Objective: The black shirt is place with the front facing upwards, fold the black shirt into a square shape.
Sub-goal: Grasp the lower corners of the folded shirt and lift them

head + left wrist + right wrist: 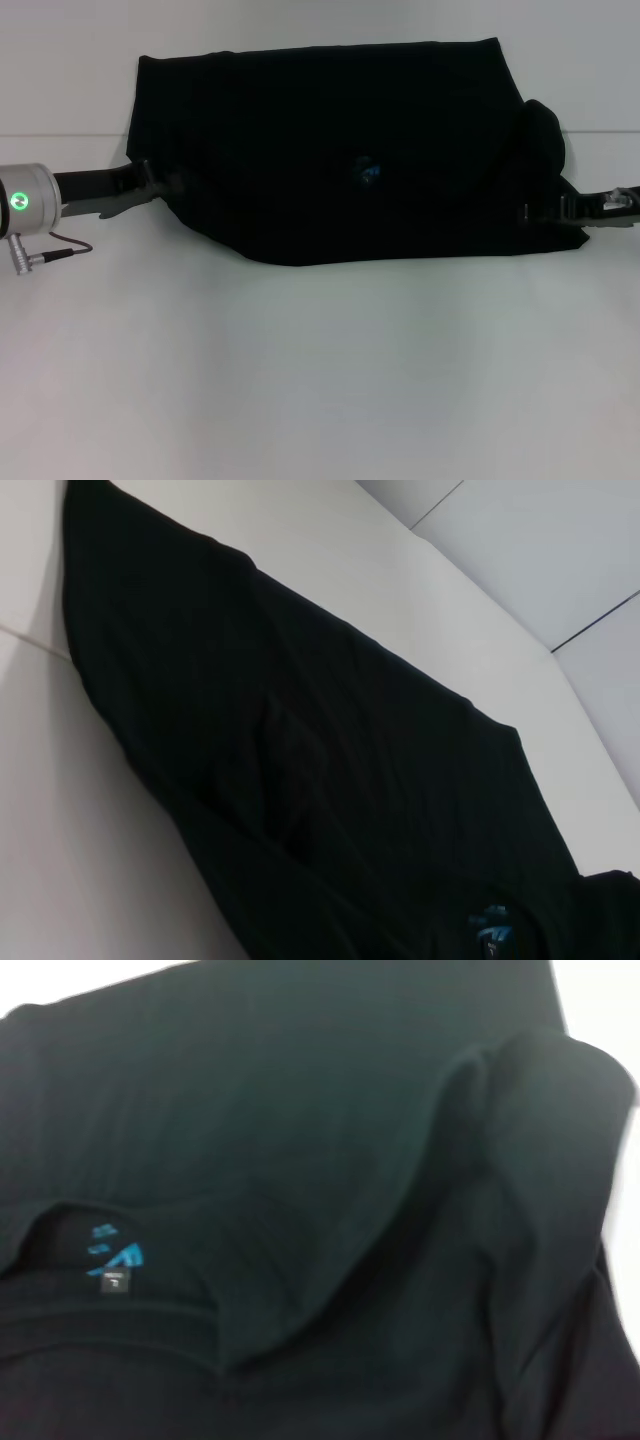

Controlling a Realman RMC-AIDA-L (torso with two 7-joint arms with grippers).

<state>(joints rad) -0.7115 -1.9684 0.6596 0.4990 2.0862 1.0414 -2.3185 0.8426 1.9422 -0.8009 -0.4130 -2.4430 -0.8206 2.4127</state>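
The black shirt (330, 150) lies bunched in a wide heap on the white table (320, 380), with its small blue neck label (370, 172) showing near the middle. Small lettering shows. My left gripper (150, 185) is at the shirt's left edge, touching the cloth. My right gripper (552, 210) is at the shirt's right lower corner, over the cloth. The left wrist view shows the shirt (300, 780) and the label (492, 920). The right wrist view is filled by the shirt (300, 1110), with the collar and label (112, 1260).
A table seam (60, 136) runs across behind the shirt's left side. A thin cable (60, 250) hangs from the left wrist over the table. White table surface stretches in front of the shirt.
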